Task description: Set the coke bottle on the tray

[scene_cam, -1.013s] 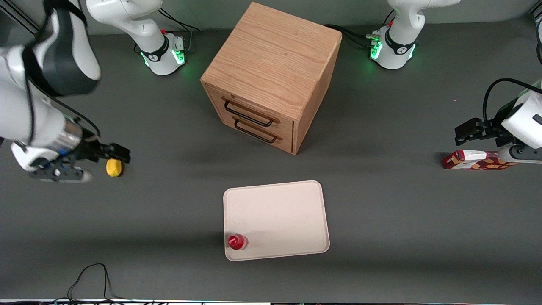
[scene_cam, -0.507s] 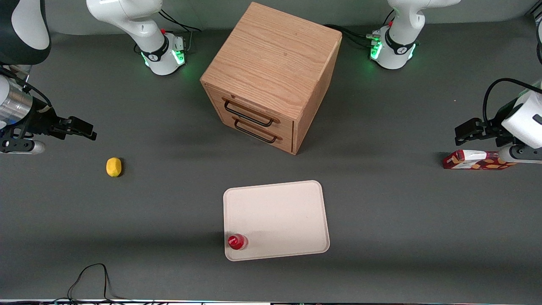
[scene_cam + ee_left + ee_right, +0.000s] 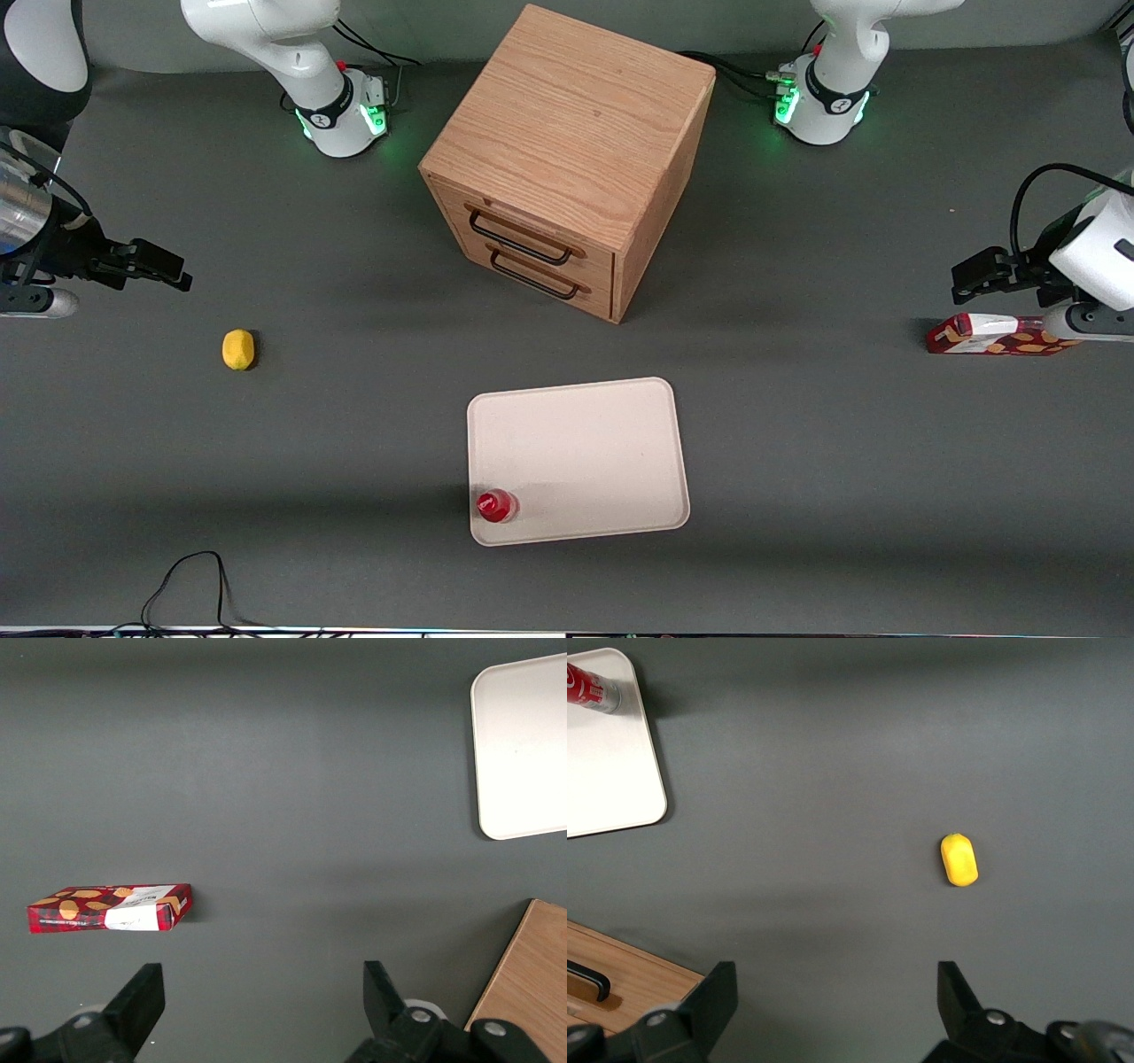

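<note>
The red coke bottle [image 3: 496, 506] stands upright on the cream-pink tray [image 3: 585, 443], at the tray's corner nearest the front camera on the working arm's side. The wrist view shows the bottle [image 3: 592, 689] at a corner of the tray [image 3: 611, 771]. My right gripper [image 3: 159, 266] hangs high at the working arm's end of the table, far from the tray. It is open [image 3: 833, 992] and holds nothing, with bare table between its fingers.
A yellow lemon [image 3: 237, 349] [image 3: 959, 859] lies on the table below the gripper, slightly nearer the front camera. A wooden drawer cabinet [image 3: 567, 159] stands farther from the camera than the tray. A flat red carton [image 3: 997, 335] [image 3: 111, 907] lies at the parked arm's end.
My right gripper has lifted away from the lemon and drawn back toward the working arm's end of the table. Bottle, tray and lemon have not moved.
</note>
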Robot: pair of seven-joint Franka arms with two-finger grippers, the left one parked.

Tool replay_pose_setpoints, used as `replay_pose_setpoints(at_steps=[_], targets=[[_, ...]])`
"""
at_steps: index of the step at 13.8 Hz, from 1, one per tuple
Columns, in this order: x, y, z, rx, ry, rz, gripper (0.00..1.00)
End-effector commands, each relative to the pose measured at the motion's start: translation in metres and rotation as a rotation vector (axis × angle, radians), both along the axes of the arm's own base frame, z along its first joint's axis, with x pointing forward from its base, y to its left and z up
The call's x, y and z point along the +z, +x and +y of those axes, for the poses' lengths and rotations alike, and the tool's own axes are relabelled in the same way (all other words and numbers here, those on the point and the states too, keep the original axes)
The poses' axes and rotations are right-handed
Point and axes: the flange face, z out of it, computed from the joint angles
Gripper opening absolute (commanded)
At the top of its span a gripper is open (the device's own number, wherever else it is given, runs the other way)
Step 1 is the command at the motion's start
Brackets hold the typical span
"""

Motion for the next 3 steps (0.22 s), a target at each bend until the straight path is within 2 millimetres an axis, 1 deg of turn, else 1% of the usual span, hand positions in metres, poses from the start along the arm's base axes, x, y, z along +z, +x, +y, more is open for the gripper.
replay_pose_setpoints(at_steps=[1, 3], targets=[[0.0073, 0.0036, -0.0001, 0.014, 0.014, -0.001, 1.00], [0.0080, 0.0037, 0.0008, 0.014, 0.013, -0.002, 1.00]])
